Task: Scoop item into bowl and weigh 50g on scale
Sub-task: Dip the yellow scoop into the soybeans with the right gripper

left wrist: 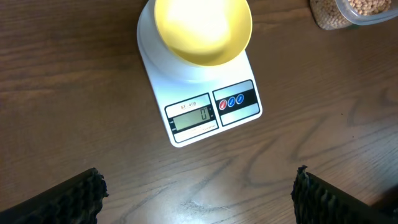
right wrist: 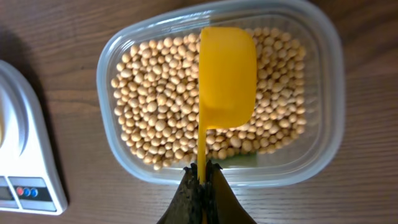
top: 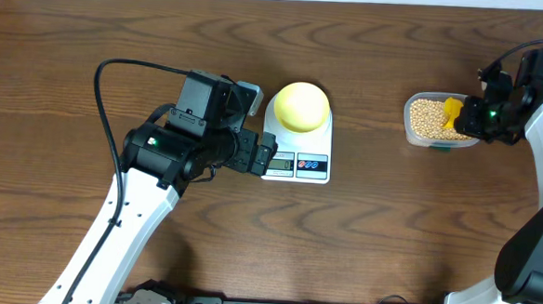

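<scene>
The pale yellow bowl [top: 302, 105] [left wrist: 203, 30] sits empty on the white scale [top: 297, 151] [left wrist: 202, 112], whose display reads zero. The tan beans [top: 429, 117] [right wrist: 161, 106] fill a clear plastic tub [top: 415, 136] [right wrist: 323, 93] at the right. My right gripper [right wrist: 201, 171] [top: 479, 113] is shut on the handle of a bright yellow scoop [right wrist: 226, 74] [top: 452, 109], which hangs over the beans, turned on its side. My left gripper [left wrist: 199, 190] [top: 258, 153] hovers open just left of the scale's front, nothing between its fingers.
Dark wood table [top: 388, 233] all round. The tub's corner [left wrist: 348, 12] shows at the top right of the left wrist view. The scale's edge [right wrist: 25, 162] lies left of the tub in the right wrist view.
</scene>
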Motion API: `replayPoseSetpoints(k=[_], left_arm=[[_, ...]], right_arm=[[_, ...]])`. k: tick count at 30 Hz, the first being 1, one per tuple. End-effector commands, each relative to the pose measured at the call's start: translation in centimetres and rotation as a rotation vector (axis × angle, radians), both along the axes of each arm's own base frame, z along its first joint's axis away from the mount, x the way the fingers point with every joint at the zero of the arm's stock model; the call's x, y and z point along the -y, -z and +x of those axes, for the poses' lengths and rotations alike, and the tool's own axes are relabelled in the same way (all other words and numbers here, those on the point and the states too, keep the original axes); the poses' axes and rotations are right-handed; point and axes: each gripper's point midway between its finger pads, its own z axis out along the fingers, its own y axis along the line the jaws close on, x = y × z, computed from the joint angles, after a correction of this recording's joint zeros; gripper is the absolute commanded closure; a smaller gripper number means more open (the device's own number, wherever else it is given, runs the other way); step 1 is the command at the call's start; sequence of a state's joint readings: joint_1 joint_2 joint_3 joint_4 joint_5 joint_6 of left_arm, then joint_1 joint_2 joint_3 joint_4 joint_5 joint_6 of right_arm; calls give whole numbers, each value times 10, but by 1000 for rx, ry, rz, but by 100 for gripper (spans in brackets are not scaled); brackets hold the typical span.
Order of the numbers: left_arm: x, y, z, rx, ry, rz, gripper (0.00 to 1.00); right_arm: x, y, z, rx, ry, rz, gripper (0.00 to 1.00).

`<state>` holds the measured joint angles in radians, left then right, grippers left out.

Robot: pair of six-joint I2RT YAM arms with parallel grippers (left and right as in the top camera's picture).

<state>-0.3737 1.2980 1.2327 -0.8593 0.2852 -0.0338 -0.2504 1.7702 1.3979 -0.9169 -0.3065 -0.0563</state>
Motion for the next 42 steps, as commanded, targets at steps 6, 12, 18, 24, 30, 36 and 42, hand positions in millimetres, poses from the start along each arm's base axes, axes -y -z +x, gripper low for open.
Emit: replayPoseSetpoints(k=[6,12,18,24,30,36,42], left_arm=[[-1,-13,4,29,-17,-12,2],[-1,-13,4,29,-17,-13,2],[-1,-13,4,29,-17,-12,2],[-1,-13,4,29,-17,-13,2],[-1,-13,4,29,-17,-12,2],[-1,-13,4,29,-17,-12,2],[-1,-13,4,29,-17,-13,2]], right_arm=[[-11,4,-5,-21,-25,71,99],[-15,7,-7,-19,-25,112,99],[-17,8,-8,19,-12,241,99],[-17,19,-16,16,8,307,99],[-19,11,-17,42,22,405,99],[-18,8,-19,54,37,464,99],[-19,16,-25,41,46,478,99]])
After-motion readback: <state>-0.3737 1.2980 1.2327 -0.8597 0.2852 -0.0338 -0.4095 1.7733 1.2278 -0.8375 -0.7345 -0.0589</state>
